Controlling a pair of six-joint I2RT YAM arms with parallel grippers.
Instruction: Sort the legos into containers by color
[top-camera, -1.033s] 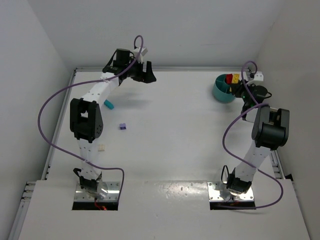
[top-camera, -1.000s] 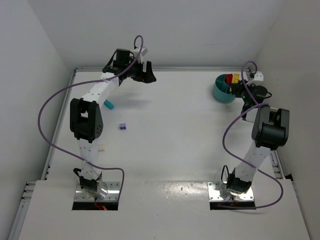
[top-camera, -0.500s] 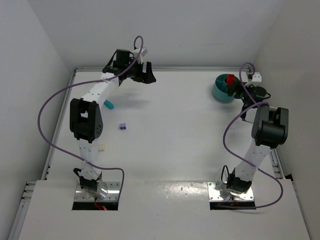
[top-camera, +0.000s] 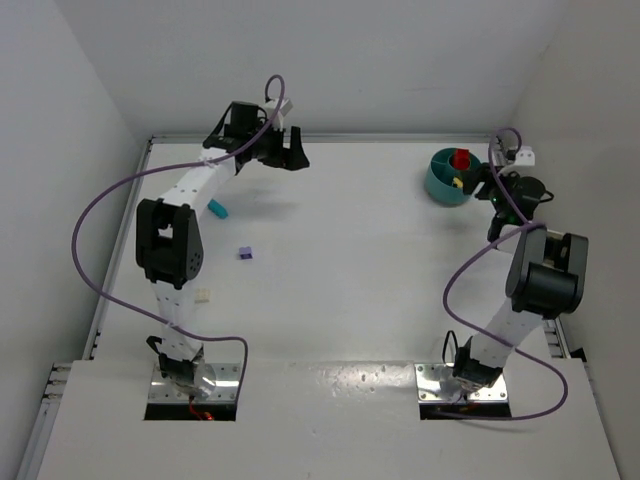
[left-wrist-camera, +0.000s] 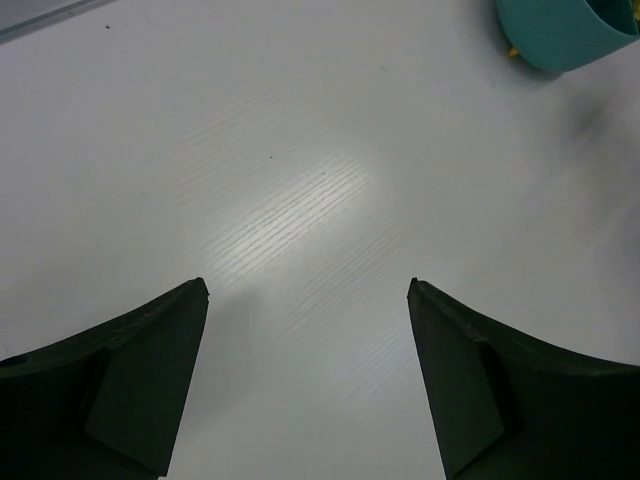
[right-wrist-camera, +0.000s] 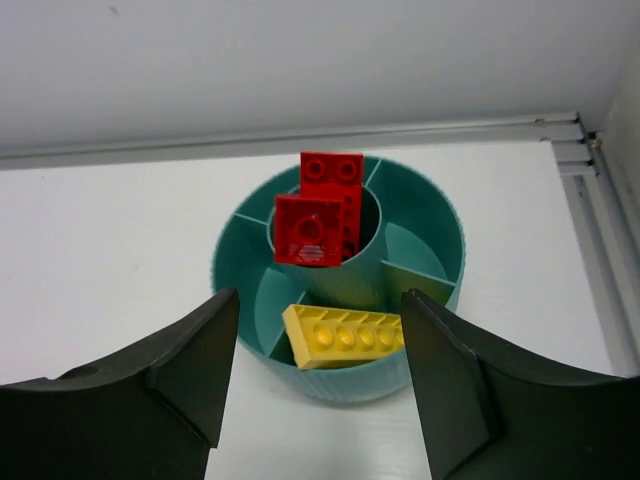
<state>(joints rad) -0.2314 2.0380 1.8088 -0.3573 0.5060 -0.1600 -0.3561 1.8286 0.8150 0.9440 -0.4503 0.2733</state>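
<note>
Yellow plate (right-wrist-camera: 345, 335) is now released into the teal dish (right-wrist-camera: 350, 385) and lies across its near outer section. Red bricks (right-wrist-camera: 320, 215) are stacked in the dish's centre cup. Right gripper (right-wrist-camera: 318, 300) has been spread and drawn back just short of the dish, with nothing pinched. Yellow is judged sorted. Cyan brick (top-camera: 217, 209), purple brick (top-camera: 245, 253) and cream brick (top-camera: 203, 296) are left well apart, far left of the dish. Left gripper (left-wrist-camera: 305, 290) is held spread and empty over the table (left-wrist-camera: 300, 150). A wall rail (right-wrist-camera: 300, 135) is seen just behind the dish and a side rail (right-wrist-camera: 590, 230) to its right. Open room is found to its left.
</note>
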